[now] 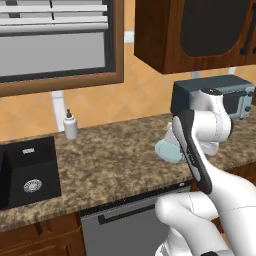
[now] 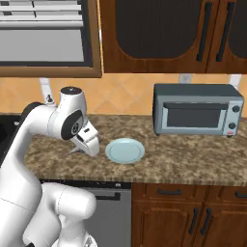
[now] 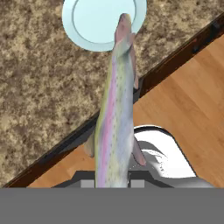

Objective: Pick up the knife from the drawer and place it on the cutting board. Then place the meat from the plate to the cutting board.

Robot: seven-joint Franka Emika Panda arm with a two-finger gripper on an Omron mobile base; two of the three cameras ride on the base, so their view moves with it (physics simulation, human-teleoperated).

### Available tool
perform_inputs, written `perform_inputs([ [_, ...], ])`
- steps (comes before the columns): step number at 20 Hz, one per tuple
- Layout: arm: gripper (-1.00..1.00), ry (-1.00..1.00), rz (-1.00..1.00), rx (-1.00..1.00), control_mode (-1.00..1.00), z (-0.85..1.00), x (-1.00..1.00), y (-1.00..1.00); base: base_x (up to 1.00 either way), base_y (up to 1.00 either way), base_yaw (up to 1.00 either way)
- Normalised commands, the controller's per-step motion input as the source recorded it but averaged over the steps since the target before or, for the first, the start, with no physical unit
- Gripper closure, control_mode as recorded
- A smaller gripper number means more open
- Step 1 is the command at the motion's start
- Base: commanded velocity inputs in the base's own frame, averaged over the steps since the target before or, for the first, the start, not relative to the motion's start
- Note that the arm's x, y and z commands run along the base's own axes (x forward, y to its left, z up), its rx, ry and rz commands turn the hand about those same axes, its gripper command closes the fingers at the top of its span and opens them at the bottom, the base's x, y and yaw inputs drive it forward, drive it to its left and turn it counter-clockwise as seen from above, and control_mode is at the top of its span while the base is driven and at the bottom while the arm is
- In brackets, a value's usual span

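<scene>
Speckled brown granite counter (image 2: 193,159) carried the small round pale blue-green plate (image 2: 125,150), which lay bare, left of the grey toaster oven (image 2: 197,109). Just left of that plate hung the white arm's two-finger gripper (image 2: 88,143), closed on a long silvery fish with a pink stripe (image 3: 114,127). Seen from the hand, the fish's far end reached over the plate's (image 3: 94,22) near rim.

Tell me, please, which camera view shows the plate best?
The right base view: the whole plate lies bare on the counter, left of the toaster oven. In the left base view the arm hides its right edge; in the hand view the fish overlaps it.
</scene>
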Motion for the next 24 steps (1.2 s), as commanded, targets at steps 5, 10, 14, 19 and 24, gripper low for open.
perform_inputs([
  [5,1.0,0.0,0.0,0.0,1.0,0.0,0.0,0.0,-0.29,0.97,0.78],
  [10,1.0,0.0,0.0,0.0,1.0,0.0,0.0,0.0,-0.11,0.98,0.78],
  [14,1.0,0.0,0.0,0.0,1.0,0.0,0.0,0.0,0.13,1.0,0.53],
  [19,1.0,0.0,0.0,0.0,1.0,0.0,0.0,0.0,0.57,0.98,-0.05],
  [24,1.0,0.0,0.0,0.0,1.0,0.0,0.0,0.0,0.4,0.85,-0.21],
])
